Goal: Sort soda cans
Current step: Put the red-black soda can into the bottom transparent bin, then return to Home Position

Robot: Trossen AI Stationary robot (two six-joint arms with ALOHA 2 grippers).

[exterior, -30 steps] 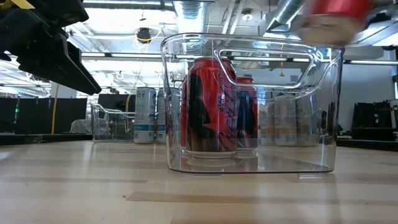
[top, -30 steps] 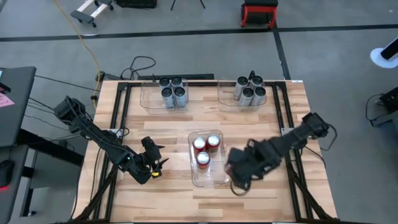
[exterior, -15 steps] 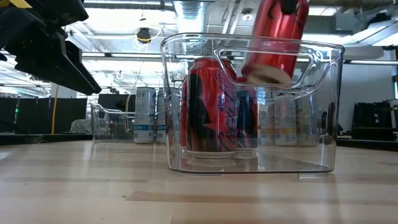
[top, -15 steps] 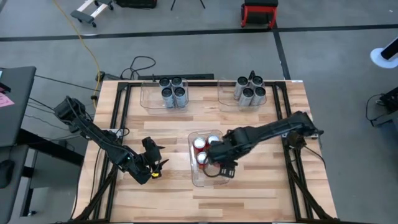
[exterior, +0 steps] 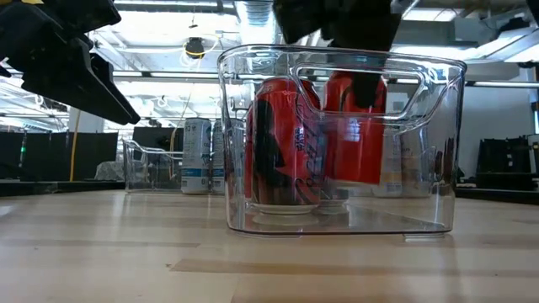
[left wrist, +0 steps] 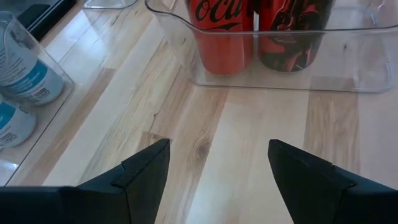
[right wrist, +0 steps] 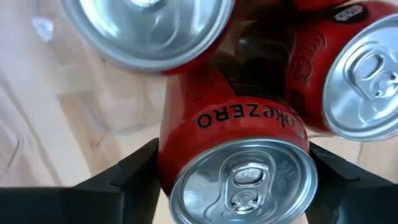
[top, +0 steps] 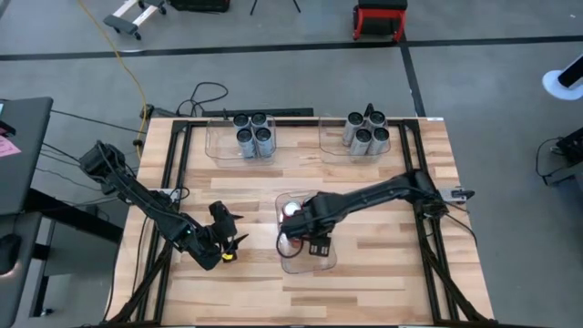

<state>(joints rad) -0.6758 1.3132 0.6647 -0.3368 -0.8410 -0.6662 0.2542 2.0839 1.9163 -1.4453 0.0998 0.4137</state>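
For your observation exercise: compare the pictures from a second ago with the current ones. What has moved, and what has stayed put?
The right gripper swung in from the right side of the table over the near bin and lowered its red can inside, beside the other red cans; its jaws remain around it. The left gripper, the two far bins and their cans stayed put.

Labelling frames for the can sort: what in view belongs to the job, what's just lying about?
Job:
- red can in right gripper, lowered into near bin
- red cans already in that bin
- two far bins of silver-topped cans
- left gripper, open, waiting

Lying about:
- yellow cable
- red stool
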